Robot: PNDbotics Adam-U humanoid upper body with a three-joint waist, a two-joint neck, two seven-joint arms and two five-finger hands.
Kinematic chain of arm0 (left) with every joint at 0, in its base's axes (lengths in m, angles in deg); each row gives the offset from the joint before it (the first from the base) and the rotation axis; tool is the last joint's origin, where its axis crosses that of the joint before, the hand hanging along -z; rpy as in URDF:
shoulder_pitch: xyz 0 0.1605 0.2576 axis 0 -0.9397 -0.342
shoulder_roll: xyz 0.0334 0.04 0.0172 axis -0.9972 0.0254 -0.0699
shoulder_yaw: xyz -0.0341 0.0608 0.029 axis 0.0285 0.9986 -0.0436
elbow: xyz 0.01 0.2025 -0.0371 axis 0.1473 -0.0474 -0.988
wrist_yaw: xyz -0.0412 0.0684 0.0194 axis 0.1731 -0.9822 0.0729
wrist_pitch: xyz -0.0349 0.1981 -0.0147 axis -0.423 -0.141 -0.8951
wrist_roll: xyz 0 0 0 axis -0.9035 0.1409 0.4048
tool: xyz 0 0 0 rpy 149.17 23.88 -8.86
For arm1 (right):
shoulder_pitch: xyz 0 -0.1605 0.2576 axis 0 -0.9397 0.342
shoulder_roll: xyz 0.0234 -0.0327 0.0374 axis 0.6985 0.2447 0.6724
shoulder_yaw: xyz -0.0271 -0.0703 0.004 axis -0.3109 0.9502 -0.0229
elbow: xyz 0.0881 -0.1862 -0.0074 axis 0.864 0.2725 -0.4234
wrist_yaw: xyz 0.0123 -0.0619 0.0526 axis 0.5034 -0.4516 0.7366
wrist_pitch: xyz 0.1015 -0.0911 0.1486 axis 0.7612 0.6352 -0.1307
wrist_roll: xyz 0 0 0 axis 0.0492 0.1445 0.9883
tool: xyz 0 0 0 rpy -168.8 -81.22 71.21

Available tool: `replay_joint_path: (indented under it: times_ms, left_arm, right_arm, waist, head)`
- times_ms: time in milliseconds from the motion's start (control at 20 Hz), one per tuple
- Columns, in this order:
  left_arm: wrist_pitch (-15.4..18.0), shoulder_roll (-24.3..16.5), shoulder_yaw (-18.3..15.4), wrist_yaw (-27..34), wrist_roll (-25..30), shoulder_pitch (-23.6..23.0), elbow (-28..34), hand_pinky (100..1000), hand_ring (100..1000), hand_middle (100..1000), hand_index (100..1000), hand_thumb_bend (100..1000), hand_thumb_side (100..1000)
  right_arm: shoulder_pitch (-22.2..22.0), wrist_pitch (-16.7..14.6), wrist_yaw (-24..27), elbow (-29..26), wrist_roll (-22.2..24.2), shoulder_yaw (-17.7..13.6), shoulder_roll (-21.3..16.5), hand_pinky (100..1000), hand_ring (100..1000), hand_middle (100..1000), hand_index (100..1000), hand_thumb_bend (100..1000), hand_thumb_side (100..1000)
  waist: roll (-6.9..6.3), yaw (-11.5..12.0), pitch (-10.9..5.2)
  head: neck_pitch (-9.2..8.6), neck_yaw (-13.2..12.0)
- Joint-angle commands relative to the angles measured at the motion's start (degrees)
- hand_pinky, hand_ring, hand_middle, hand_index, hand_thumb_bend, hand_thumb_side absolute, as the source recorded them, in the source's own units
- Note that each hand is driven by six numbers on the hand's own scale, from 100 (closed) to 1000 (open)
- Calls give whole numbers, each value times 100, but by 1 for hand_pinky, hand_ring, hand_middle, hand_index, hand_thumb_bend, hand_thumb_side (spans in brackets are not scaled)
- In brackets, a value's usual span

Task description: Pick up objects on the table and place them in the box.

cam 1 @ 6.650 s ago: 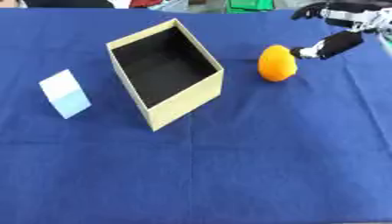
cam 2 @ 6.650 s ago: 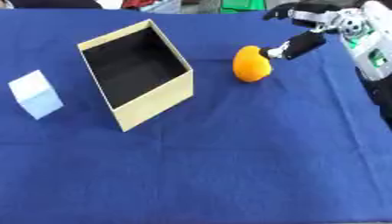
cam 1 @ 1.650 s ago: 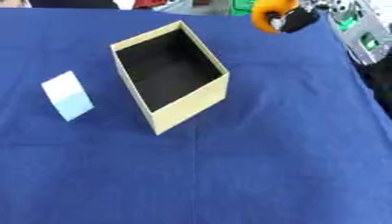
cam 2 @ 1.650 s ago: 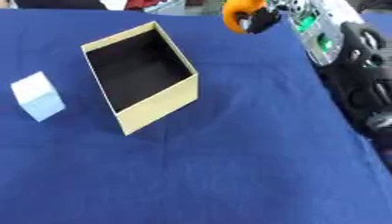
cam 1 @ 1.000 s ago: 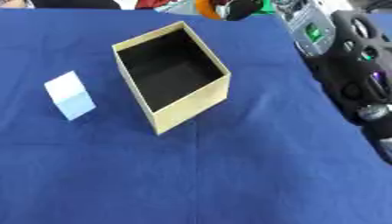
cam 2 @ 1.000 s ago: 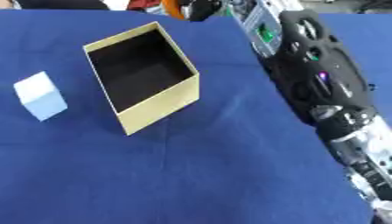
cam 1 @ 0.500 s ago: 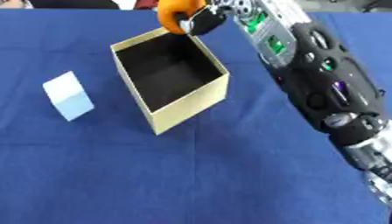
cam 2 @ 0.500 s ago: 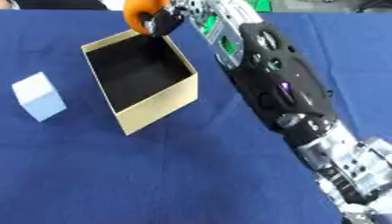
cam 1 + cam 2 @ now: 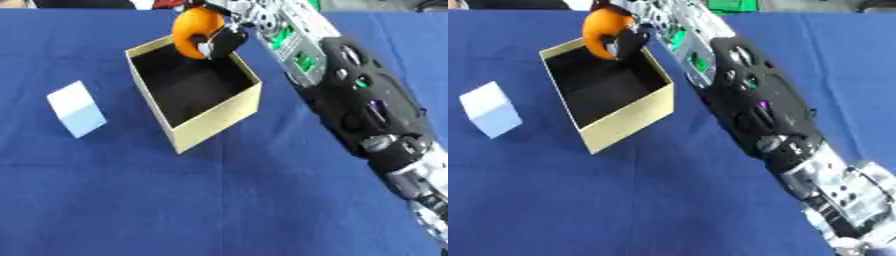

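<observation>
The right hand (image 9: 220,37) had swung the orange (image 9: 194,26) across to the box's (image 9: 219,114) far corner at upper centre, fingers curled round it, unreleased, while the pale cube (image 9: 77,109) at left waited untouched.

The orange ball (image 9: 194,31), which lies on the blue cloth right of the box (image 9: 215,112) in the earliest pictures with the right hand (image 9: 223,36) just beside it, is now off the cloth and held in that hand's curled fingers. Hand and ball have travelled from the upper right of the frame leftward, and now hang over the box's far corner, the arm stretching diagonally across the right side.
</observation>
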State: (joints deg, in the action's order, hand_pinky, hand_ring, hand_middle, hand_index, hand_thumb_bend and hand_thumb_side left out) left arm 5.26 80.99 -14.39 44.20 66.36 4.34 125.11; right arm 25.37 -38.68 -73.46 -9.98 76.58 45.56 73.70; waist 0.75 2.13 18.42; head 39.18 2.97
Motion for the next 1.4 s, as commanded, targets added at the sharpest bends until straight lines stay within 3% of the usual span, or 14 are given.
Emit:
replay_joint_path:
  times_ms: [50, 700, 1000, 1150, 1400]
  left_arm:
    - [2, -26, 14, -8, 21, 57, 121, 724, 551, 527, 739, 315, 975]
    - [-30, -31, 17, -8, 36, 76, 121, 724, 549, 526, 738, 305, 972]
    - [-35, -36, 19, -4, 37, 82, 121, 724, 549, 525, 738, 300, 967]
    - [-32, -35, 19, -2, 37, 77, 121, 724, 549, 525, 737, 296, 962]
    - [-30, -34, 20, 0, 39, 74, 121, 724, 549, 524, 736, 296, 962]
  right_arm:
    - [111, -33, 77, 22, 85, 11, 4, 854, 923, 653, 795, 100, 100]
    - [199, -567, -64, 67, 576, 110, 16, 912, 980, 831, 910, 100, 100]
    - [272, -953, -495, 189, 922, 131, 15, 958, 1000, 1000, 1000, 283, 367]
    - [294, -1047, -791, 273, 1034, 99, 18, 971, 1000, 1000, 1000, 387, 495]
    - [339, -1163, -1095, 369, 1076, 57, 35, 971, 1000, 1000, 1000, 410, 510]
  waist:
    - [-21, 18, -94]
    - [-6, 25, -92]
    - [-4, 16, -105]
    - [-7, 20, -112]
    - [-9, 19, -121]
  head:
    - [-69, -17]
    - [-110, -57]
    - [-116, -69]
    - [-115, -70]
    - [-120, -63]
